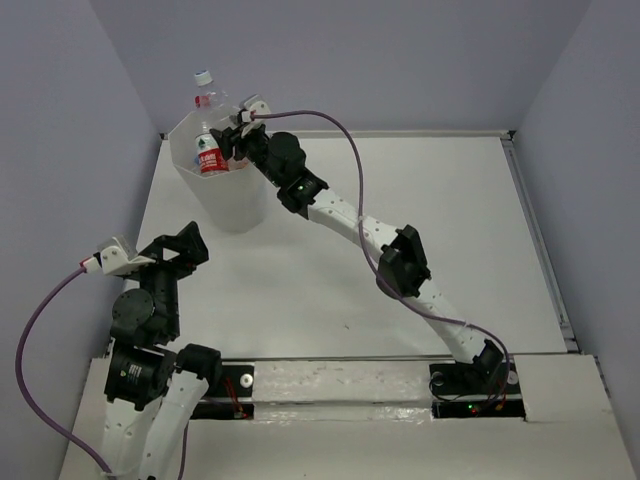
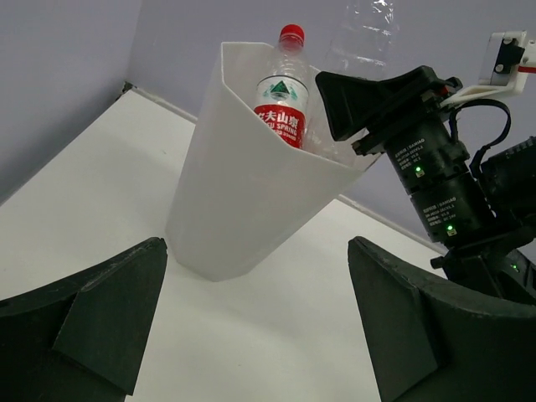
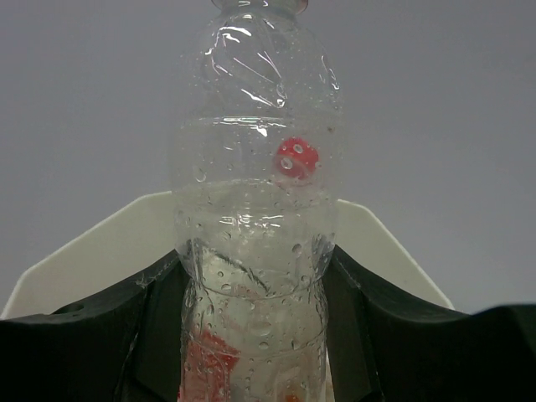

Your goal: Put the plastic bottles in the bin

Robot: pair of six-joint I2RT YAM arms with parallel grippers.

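Note:
The white translucent bin (image 1: 228, 190) stands at the table's far left; it also shows in the left wrist view (image 2: 243, 201) and its rim in the right wrist view (image 3: 92, 247). A red-capped, red-labelled bottle (image 1: 210, 155) stands upright inside it (image 2: 283, 96). My right gripper (image 1: 234, 133) is shut on a clear bottle (image 3: 255, 193) and holds it upright over the bin's rim; its white cap (image 1: 204, 77) points away. That bottle's body shows above the right gripper's finger (image 2: 362, 33). My left gripper (image 2: 255, 335) is open and empty over the bare table, in front of the bin (image 1: 190, 245).
The right arm (image 1: 400, 262) stretches diagonally across the table from its base at the near right to the bin. Grey walls close in the left, back and right sides. A raised lip (image 1: 535, 230) runs along the table's right edge.

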